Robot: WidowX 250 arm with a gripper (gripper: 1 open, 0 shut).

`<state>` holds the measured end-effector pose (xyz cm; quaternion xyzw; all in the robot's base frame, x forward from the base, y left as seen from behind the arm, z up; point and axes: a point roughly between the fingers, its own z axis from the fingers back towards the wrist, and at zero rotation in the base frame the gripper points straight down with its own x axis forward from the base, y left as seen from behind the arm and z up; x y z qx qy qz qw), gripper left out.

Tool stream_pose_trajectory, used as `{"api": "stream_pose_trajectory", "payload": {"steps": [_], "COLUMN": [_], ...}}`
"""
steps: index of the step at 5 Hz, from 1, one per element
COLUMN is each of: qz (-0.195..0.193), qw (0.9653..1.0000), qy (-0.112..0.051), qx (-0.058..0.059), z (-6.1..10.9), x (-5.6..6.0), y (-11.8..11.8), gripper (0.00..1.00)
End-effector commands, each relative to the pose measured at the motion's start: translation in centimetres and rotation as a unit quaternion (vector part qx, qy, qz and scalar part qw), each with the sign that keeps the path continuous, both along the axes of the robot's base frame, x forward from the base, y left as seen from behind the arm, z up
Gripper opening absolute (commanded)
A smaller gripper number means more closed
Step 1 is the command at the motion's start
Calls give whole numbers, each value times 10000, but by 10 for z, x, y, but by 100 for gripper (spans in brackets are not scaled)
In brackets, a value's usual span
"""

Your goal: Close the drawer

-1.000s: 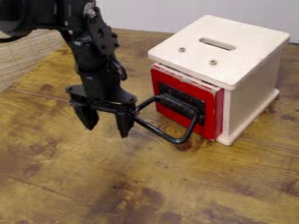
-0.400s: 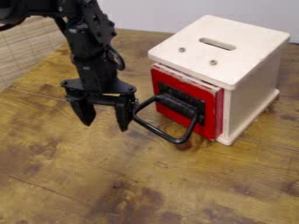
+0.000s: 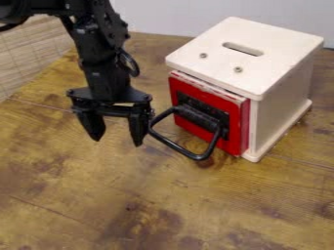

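Jaws slightly higher, apart, near handle (image 3: 175, 146)

Black arm enters from the upper left and hangs roughly vertical. Gripper (image 3: 117, 133) points downward, its two fingers spread apart, with a visible gap between the fingertips.

Cabinet (image 3: 276, 83) (cream) on wooden table (image 3: 78, 195)

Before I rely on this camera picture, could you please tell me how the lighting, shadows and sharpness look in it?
In the camera view: even, soft light; the black robot gripper reads as a dark mass with little inner detail; faint shading on the brown wooden tabletop; the white box side looks dimmer than its top; fine detail is soft overall.
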<state>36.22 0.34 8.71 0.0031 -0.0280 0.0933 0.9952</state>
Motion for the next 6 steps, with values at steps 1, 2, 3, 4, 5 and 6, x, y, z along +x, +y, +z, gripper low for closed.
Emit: {"api": "stream_pose_trajectory", "payload": {"steps": [1, 2, 3, 4, 5, 6], "qz": [25, 8, -12, -33, -50, -71], "qw": [9984, 9984, 9985, 9985, 9985, 9985], "qy": [-571, -559, -549, -544, -541, -536], "qx": [17, 27, 35, 41, 42, 36], "z": [40, 41, 42, 42, 43, 44], "x": [8, 7, 6, 6, 5, 5], "y": [2, 1, 1, 0, 0, -1], "gripper": [100, 100, 100, 100, 100, 100]}}
